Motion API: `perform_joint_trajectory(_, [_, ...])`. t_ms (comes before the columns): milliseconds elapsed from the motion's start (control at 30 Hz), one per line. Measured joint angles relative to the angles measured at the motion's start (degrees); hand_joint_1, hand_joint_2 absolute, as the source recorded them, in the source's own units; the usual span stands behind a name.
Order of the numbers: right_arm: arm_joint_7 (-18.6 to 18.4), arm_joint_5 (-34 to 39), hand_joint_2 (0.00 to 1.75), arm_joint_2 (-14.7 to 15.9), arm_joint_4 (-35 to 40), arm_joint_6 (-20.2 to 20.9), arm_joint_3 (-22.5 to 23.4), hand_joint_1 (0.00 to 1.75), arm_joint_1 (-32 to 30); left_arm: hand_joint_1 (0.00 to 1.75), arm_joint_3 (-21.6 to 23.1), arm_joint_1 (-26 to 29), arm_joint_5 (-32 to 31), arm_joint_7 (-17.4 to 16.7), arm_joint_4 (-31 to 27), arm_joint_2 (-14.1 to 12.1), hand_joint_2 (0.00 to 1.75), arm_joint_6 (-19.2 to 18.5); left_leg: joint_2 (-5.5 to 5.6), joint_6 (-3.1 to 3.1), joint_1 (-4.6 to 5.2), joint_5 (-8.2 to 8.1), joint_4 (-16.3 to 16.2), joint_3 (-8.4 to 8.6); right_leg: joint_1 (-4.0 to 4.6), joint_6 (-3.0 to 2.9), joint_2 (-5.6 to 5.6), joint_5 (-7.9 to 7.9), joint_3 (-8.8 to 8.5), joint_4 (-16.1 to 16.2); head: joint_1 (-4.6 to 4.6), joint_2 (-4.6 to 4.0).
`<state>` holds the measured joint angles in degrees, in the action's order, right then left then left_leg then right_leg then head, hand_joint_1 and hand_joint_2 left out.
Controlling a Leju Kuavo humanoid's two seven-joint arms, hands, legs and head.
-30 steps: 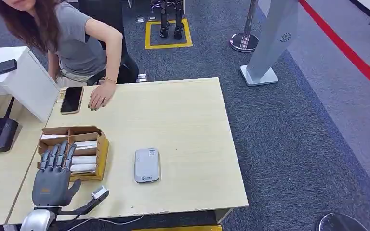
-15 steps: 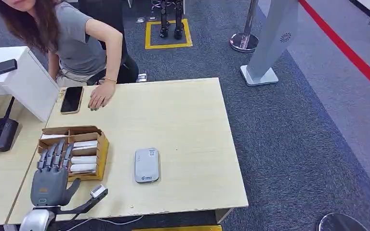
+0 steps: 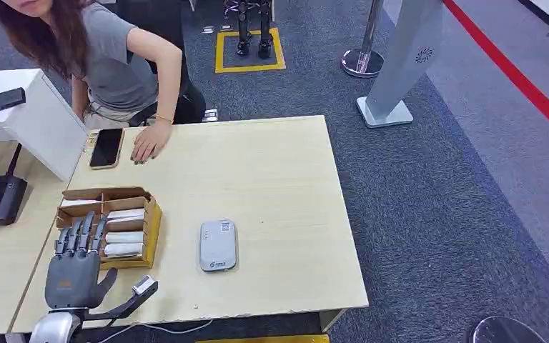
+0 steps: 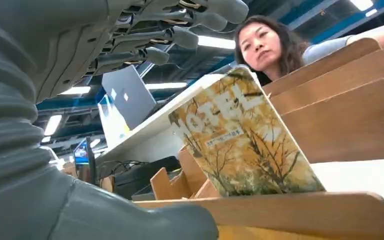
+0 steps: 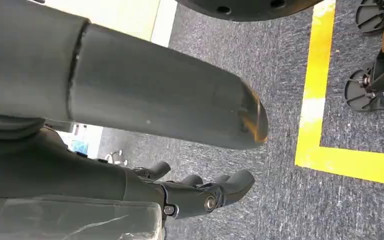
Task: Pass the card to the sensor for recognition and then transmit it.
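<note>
Our left robot hand (image 3: 75, 261) hovered spread and empty at the near edge of the card box (image 3: 107, 224), where the cards (image 3: 123, 243) lay stacked; one printed card (image 4: 242, 142) leaned upright inside. We judged the fingers might catch the box wall, or lift several cards together. Our right robot hand (image 5: 200, 192) hung loosely curled over grey carpet (image 5: 280, 90), holding nothing. To the right of the box on the pale wooden desk (image 3: 271, 171) sat the sensor (image 3: 218, 245); a person's hand (image 3: 148, 145) and a phone (image 3: 106, 147) lay further off.
</note>
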<state>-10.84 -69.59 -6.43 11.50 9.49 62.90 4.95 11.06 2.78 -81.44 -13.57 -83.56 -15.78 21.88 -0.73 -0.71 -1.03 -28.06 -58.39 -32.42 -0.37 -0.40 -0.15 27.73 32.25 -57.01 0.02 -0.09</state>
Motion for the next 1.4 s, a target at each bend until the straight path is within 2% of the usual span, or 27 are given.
perform_joint_trajectory(200, [0.13,0.00,0.00,0.07,0.00,0.02,0.00,0.00,0.00,0.07,-0.17,-0.08,0.02,0.00,0.74,0.35,1.75,0.00,0.00,0.00,0.00,0.00,0.00,0.00,0.00,0.00,0.00,0.00,0.00,0.00,0.00,0.00])
perform_joint_trajectory(233, [0.13,0.00,0.00,0.07,0.00,0.02,0.00,0.00,-0.01,0.28,-0.20,-0.10,0.02,0.00,0.85,0.39,1.75,0.02,0.00,0.00,0.00,0.00,0.00,0.00,0.00,0.00,0.00,0.00,0.00,0.00,0.00,0.00])
perform_joint_trajectory(267, [0.13,0.00,0.00,0.09,0.00,0.02,0.00,0.00,0.00,1.61,-0.20,-0.12,0.04,0.00,0.94,0.44,1.75,0.00,0.00,0.00,0.00,0.00,0.00,0.00,0.00,0.00,0.00,0.00,0.00,0.00,0.00,0.00])
perform_joint_trajectory(300, [0.13,0.00,0.00,0.09,0.00,0.02,0.00,0.00,0.00,1.75,-0.20,-0.12,0.07,0.00,0.98,0.44,1.75,0.02,0.00,0.00,0.00,0.00,0.00,0.00,0.00,0.00,0.00,0.00,0.00,0.00,0.00,0.00])
perform_joint_trajectory(733, [1.31,0.07,0.00,0.28,0.00,1.25,0.00,0.00,-0.01,1.75,-0.20,-0.17,0.33,0.90,1.46,0.87,1.75,0.11,0.00,0.00,0.00,0.00,0.00,0.00,0.00,0.00,0.00,0.00,0.00,0.00,0.00,0.00])
perform_joint_trajectory(1000, [2.80,0.15,0.00,0.28,0.00,2.45,0.00,0.00,-0.01,1.75,-0.20,-0.17,6.01,4.79,1.51,1.55,1.75,0.20,0.00,0.00,0.00,0.00,0.00,0.00,0.00,0.00,0.00,0.00,0.00,0.00,-0.02,0.00])
perform_joint_trajectory(1333, [3.82,0.13,0.00,0.28,0.00,3.00,0.00,0.00,-0.01,1.75,-0.20,-0.27,9.95,7.15,1.75,2.34,1.75,0.04,0.00,0.00,0.00,0.00,0.00,0.01,0.00,0.00,0.00,0.00,0.00,0.00,0.00,0.00])
perform_joint_trajectory(1400, [3.80,0.00,0.00,0.28,0.00,2.53,-0.02,0.00,0.00,1.75,-0.20,-0.60,9.11,7.13,1.75,2.36,1.75,0.15,0.00,0.00,0.00,0.00,0.00,0.01,0.00,0.00,0.00,0.00,0.00,0.00,0.00,0.00])
